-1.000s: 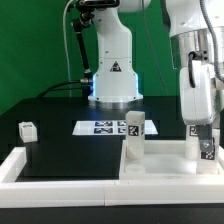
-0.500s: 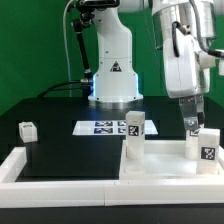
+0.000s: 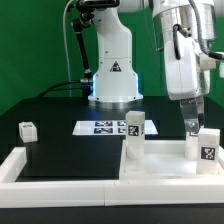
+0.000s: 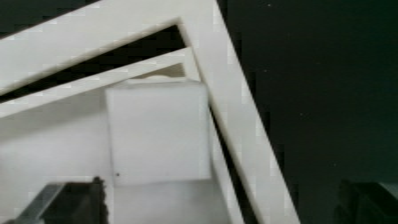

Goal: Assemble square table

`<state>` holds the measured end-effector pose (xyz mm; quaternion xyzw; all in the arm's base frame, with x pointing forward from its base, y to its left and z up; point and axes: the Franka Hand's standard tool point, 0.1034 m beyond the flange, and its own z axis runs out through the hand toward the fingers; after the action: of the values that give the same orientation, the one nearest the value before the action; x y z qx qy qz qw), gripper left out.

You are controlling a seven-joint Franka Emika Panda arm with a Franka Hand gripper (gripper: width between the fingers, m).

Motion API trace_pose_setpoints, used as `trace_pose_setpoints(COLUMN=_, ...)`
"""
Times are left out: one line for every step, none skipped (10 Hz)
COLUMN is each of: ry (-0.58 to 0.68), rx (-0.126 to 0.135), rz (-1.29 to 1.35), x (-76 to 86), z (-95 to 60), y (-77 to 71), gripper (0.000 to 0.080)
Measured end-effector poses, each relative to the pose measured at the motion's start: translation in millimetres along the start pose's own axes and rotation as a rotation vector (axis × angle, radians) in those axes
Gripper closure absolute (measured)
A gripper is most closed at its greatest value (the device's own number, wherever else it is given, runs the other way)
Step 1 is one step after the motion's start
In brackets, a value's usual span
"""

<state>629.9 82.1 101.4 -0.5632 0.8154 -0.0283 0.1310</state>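
Note:
The square table's white top (image 3: 165, 163) lies at the front of the exterior view's right. Three tagged white legs stand upright on it: one at its left corner (image 3: 133, 135), two at its right. A fourth leg (image 3: 27, 130) sits apart on the black surface at the exterior view's left. My gripper (image 3: 190, 126) hangs open just above and beside the right legs, touching nothing. In the wrist view the dark fingers (image 4: 75, 200) stand wide apart over a white leg (image 4: 160, 135) and the top's rim (image 4: 231, 120); my gripper (image 4: 221, 206) holds nothing.
The marker board (image 3: 105, 127) lies flat in front of the robot's base (image 3: 112, 75). Long white bars (image 3: 20, 163) edge the black surface at the front and the exterior view's left. A green backdrop stands behind.
A second ago my gripper was down around one of the right legs. It has let go and risen, leaving the leg upright. Nothing but my gripper has moved in the last half second.

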Motion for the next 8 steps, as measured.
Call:
trace_pose_setpoints(ry=0.001, rx=0.022, rz=-0.091, x=10.8, z=-7.5, y=-3.4, gripper=0.0151)
trace_pose_setpoints(ry=-0.004, rx=0.04, rz=-0.16, x=28.6, z=-22.8, y=-4.0, gripper=0.0151)
trace_pose_setpoints(ry=-0.007, rx=0.045, rz=-0.184, x=41.8, z=-34.5, y=-3.4, gripper=0.0151)
trace_pose_setpoints(ry=-0.001, rx=0.053, rz=-0.279, x=46.9, z=-37.2, y=-5.4, gripper=0.0151)
trace_pose_setpoints(ry=0.002, rx=0.053, rz=-0.332, x=45.9, z=-35.4, y=-5.8, gripper=0.0151)
trace_pose_setpoints(ry=0.005, rx=0.052, rz=-0.415, x=46.5, z=-34.9, y=-5.4, gripper=0.0151)
trace_pose_setpoints(ry=0.007, rx=0.051, rz=-0.481, x=46.8, z=-34.6, y=-5.3, gripper=0.0151)
trace_pose_setpoints(ry=0.009, rx=0.051, rz=-0.548, x=47.2, z=-34.4, y=-5.3, gripper=0.0151)
